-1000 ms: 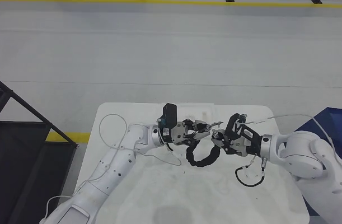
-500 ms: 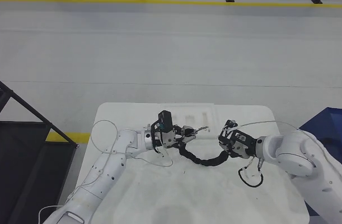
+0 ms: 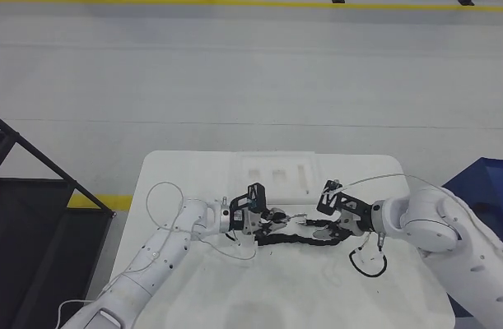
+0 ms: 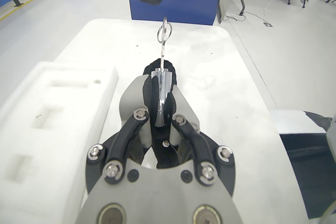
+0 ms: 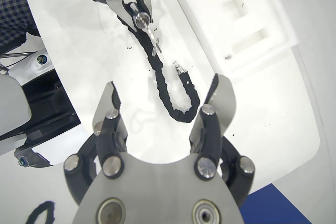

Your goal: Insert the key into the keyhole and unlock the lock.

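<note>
**A:** What's different from a second ago?

**B:** Both arms have come down. A second ago the left gripper (image 4: 159, 84) and right gripper (image 5: 166, 83) were raised with their tips almost meeting, and the cable (image 5: 160, 78) hung under them as a closed loop. Half a second ago the loop had opened into a sagging line between the two. Now the cable lies on the table (image 5: 92, 59).

**A:** And the right gripper?

**B:** Its jaws stand wide and empty. The cable's bend lies just beneath them, between the fingers.

**A:** Where's the key?

**B:** The key (image 4: 163, 51) is seated in the lock (image 5: 141, 18), which the left gripper clamps between its tips. The key sticks straight out past those tips toward the right gripper, with its ring at the far end.

**A:** So is it unlocked?

**B:** I'd judge yes. The pin (image 5: 179, 68) on the cable's free end lies bare on the table, apart from the lock and nearer the right gripper (while the loop was closed, that end must have sat in the lock). I can't tell how far the key is turned. With the pin out, little seems left to do beyond the left gripper setting the lock down.
</note>
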Controlling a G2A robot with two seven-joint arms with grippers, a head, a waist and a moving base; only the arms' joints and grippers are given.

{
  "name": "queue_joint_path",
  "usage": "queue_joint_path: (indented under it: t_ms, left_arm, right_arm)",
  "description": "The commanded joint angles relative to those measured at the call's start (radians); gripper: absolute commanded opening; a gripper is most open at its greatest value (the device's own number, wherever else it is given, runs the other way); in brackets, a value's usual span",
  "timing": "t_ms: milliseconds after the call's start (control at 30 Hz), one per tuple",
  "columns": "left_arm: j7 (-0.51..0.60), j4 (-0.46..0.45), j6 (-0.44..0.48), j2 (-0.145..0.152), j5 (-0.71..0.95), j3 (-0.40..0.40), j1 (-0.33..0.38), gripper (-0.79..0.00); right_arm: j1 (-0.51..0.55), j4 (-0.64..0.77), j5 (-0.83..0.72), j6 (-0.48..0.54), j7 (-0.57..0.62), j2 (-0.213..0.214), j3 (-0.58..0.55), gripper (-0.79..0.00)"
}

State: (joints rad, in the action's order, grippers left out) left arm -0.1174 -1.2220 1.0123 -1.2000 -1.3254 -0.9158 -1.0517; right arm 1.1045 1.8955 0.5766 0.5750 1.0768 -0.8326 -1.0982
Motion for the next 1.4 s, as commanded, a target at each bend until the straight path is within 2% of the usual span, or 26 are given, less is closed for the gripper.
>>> queue_joint_path:
  t_ms: [0, 200, 233, 267, 433, 533, 733, 967, 1133, 1367]
  left_arm:
    - [0.022, 0.015, 0.000, 0.004, -0.001, 0.029, 0.006, -0.785]
    - [0.095, 0.061, 0.000, 0.007, 0.025, 0.095, 0.040, -0.770]
    - [0.108, 0.067, 0.000, 0.007, 0.035, 0.107, 0.047, -0.428]
    - [0.123, 0.076, 0.000, 0.006, 0.047, 0.117, 0.055, 0.000]
    - [0.164, 0.090, 0.000, 0.002, 0.082, 0.150, 0.092, 0.000]
    - [0.152, 0.087, 0.000, 0.004, 0.115, 0.167, 0.108, 0.000]
    - [0.105, 0.057, 0.000, 0.029, 0.188, 0.180, 0.167, 0.000]
    - [0.055, 0.035, 0.000, 0.079, 0.300, 0.175, 0.269, 0.000]
    - [0.094, 0.051, 0.000, 0.125, 0.394, 0.176, 0.364, 0.000]
    - [0.201, 0.000, 0.000, 0.197, 0.597, 0.195, 0.482, 0.000]
  right_arm:
    - [0.009, 0.015, -0.012, 0.004, -0.005, 0.006, -0.030, 0.000]
    - [0.043, 0.055, -0.041, 0.018, -0.032, 0.021, -0.106, 0.000]
    - [0.048, 0.060, -0.047, 0.023, -0.041, 0.022, -0.115, 0.000]
    - [0.052, 0.062, -0.049, 0.028, -0.046, 0.024, -0.121, 0.000]
    - [0.058, 0.068, -0.055, 0.051, -0.072, 0.026, -0.124, 0.000]
    - [0.048, 0.064, -0.062, 0.067, -0.097, 0.023, -0.110, 0.000]
    - [0.009, 0.027, -0.072, 0.103, -0.168, 0.015, -0.084, 0.000]
    - [-0.072, -0.070, -0.068, 0.205, -0.310, -0.002, -0.057, 0.000]
    - [-0.151, -0.160, -0.056, 0.264, -0.379, -0.015, -0.033, 0.000]
    - [-0.277, -0.265, -0.117, 0.317, -0.374, -0.027, -0.008, 0.000]
